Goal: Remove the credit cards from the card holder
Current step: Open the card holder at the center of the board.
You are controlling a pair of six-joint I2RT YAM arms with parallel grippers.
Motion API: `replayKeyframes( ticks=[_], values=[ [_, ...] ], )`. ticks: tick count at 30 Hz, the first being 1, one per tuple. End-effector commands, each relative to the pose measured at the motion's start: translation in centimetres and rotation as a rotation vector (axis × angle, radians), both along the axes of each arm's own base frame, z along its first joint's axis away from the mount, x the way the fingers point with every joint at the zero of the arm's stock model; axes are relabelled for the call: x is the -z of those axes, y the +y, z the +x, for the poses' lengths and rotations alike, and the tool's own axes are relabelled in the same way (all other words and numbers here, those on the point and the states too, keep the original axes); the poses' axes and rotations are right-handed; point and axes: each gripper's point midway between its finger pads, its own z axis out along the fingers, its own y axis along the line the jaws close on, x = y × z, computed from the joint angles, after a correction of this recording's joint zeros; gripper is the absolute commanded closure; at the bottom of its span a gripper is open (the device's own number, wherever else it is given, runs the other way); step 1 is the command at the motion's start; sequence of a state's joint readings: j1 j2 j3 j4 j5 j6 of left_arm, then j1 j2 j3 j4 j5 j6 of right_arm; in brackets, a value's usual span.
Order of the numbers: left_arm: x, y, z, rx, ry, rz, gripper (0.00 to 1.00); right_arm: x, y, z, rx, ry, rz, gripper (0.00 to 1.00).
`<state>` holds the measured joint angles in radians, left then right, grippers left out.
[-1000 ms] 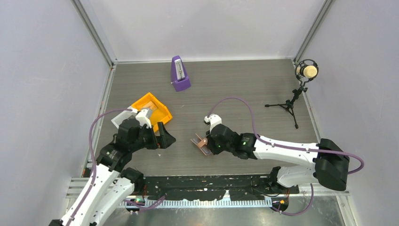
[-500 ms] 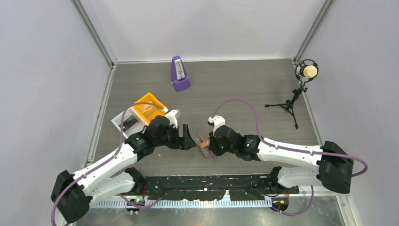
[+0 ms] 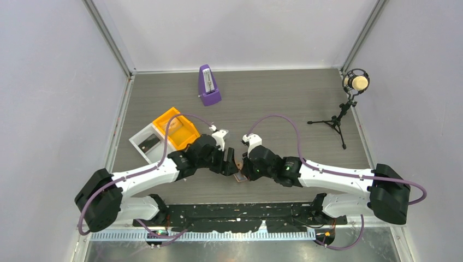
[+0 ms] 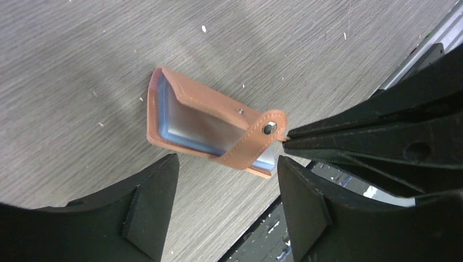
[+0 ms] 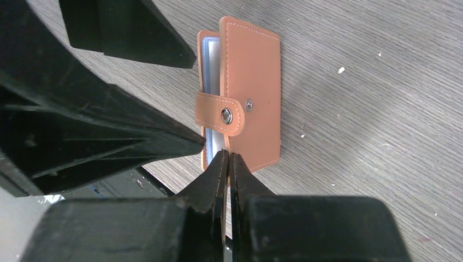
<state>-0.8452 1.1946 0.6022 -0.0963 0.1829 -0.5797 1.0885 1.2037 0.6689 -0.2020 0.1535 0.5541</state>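
The salmon-tan card holder (image 3: 238, 167) hangs just above the table, snap tab unfastened, blue-grey inner faces showing between its covers (image 4: 203, 121). My right gripper (image 3: 243, 167) is shut on one cover's lower edge (image 5: 227, 157), and the holder (image 5: 252, 82) sticks out beyond its fingertips. My left gripper (image 3: 229, 164) is open, its fingers (image 4: 155, 199) either side of the holder's near end without touching it. One left finger (image 5: 109, 131) shows beside the tab in the right wrist view. A dark flat credit card (image 3: 148, 144) lies in a white tray. I cannot tell whether cards are inside the holder.
An orange tray (image 3: 187, 131) and the white tray (image 3: 137, 140) sit at the left. A purple metronome (image 3: 208, 85) stands at the back. A microphone on a small tripod (image 3: 355, 83) stands at the right. A black strip (image 3: 240, 213) runs along the near edge.
My left arm has swung right from the orange tray to the card holder, gripper open. My right gripper has kept its hold and barely moved.
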Motion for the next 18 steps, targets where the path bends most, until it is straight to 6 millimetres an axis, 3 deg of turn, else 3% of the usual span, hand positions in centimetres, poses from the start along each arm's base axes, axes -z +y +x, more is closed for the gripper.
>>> replayKeyframes(
  ticks=[1, 13, 18],
  values=[
    [-3.1, -2.4, 2.7, 0.020, -0.144, -0.050, 0.34, -1.9, 1.0, 0.4, 0.010, -0.024, 0.089, 0.95],
    [0.1, -1.7, 2.4, -0.002, -0.096, 0.007, 0.63, -2.2, -0.3, 0.8, 0.066, -0.049, 0.089, 0.95],
    [1.0, -1.5, 2.2, -0.007, -0.080, 0.022, 0.65, -2.0, -0.7, 0.9, 0.084, -0.049, 0.090, 0.95]
  ],
)
